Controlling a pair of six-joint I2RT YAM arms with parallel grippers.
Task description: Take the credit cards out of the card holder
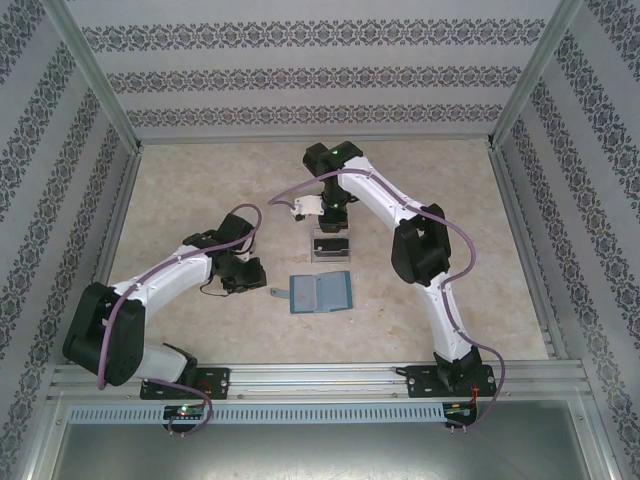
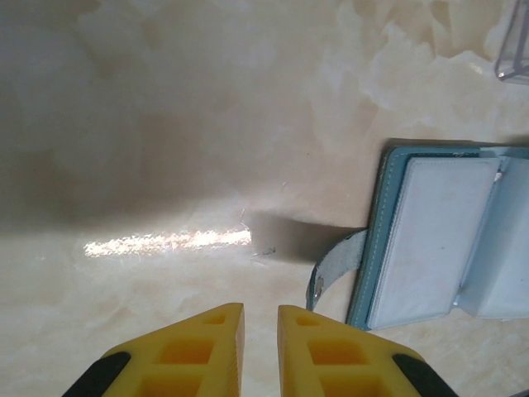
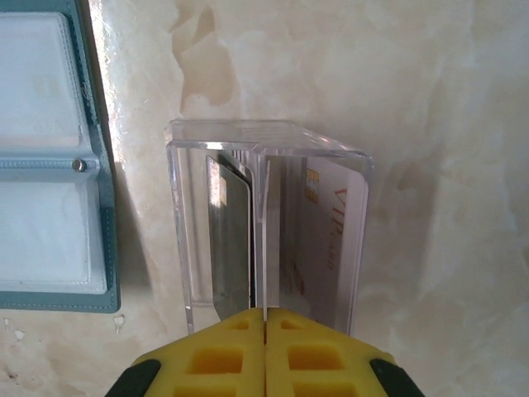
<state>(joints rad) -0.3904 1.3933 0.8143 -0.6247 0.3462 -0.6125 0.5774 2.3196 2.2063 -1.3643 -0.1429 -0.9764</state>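
Two credit cards (image 3: 322, 240) stand on edge in a clear acrylic stand (image 3: 186, 248) at the centre of the right wrist frame, a dark one in the left slot and a pale one with a chip in the right slot. At the bottom centre of that frame, the right end effector (image 3: 265, 318) has its yellow fingers pressed together at the stand's near edge, in line with the middle divider. Whether they nip the divider cannot be told.

In the overhead frame the teal card holder (image 1: 320, 292) lies open and flat on the marbled tabletop (image 1: 200, 190), just below centre, near the stand but not touching it. Its side tab (image 2: 331, 269) points left.

At the bottom of the left wrist frame, the left end effector (image 2: 260, 314) has its fingers a narrow gap apart with nothing between them, and the tab lies just to their upper right.
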